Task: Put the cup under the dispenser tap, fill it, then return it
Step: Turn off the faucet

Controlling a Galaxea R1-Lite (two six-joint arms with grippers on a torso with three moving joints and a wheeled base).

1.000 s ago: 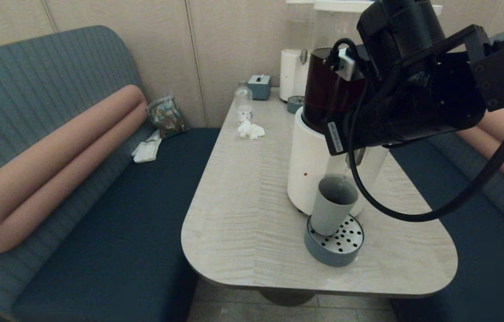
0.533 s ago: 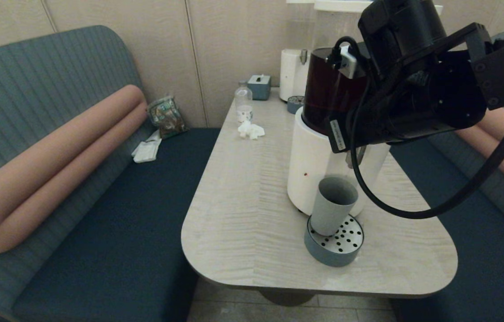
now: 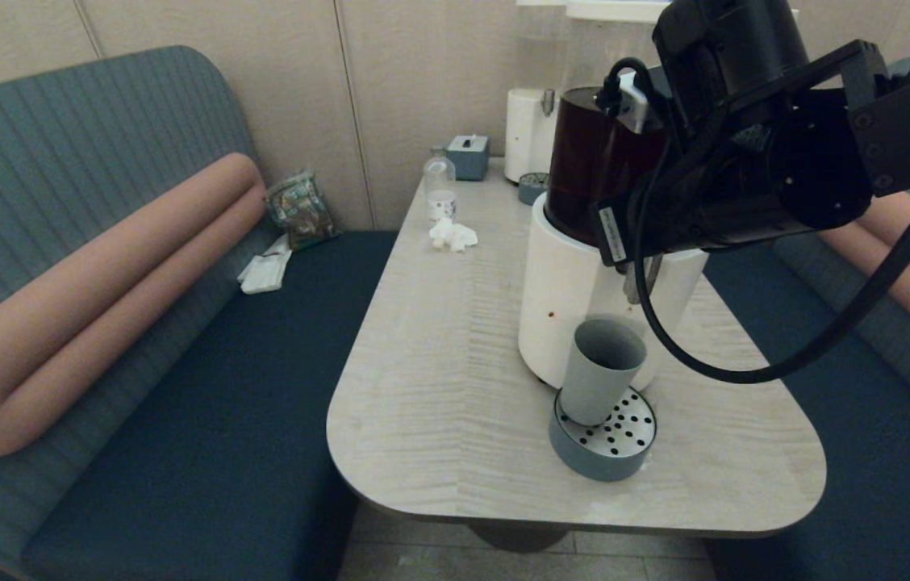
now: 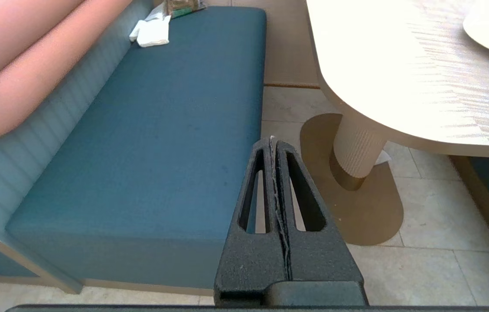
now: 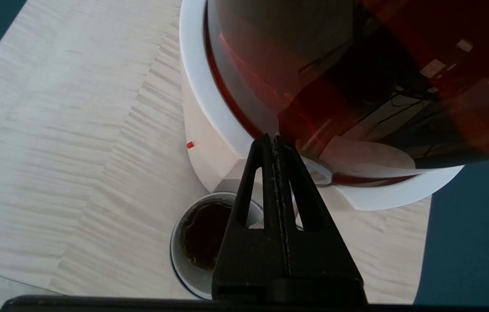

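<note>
- Right gripper (image 5: 275,143), black fingers pressed together and holding nothing, hangs above the small grey-blue tumbler cup (image 3: 602,369).
- Cup, dark liquid inside, stands upright on the round perforated tray (image 3: 636,460), under the brushed-steel dispenser tap (image 3: 639,282).
- Left gripper (image 4: 273,145), closed and empty, is well away from the cup, off the table.

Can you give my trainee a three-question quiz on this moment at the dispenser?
1. True or false: the cup stands on the perforated tray.
2. What does the cup hold, by the right wrist view? A nothing, B dark liquid, C tissue.
3. Name the state of the right hand and where it is.

Key: 1 true. 2 B. 3 Shut and empty, raised above the cup beside the dark tank, near the dispenser tap. The left hand is parked shut beside the table.
</note>
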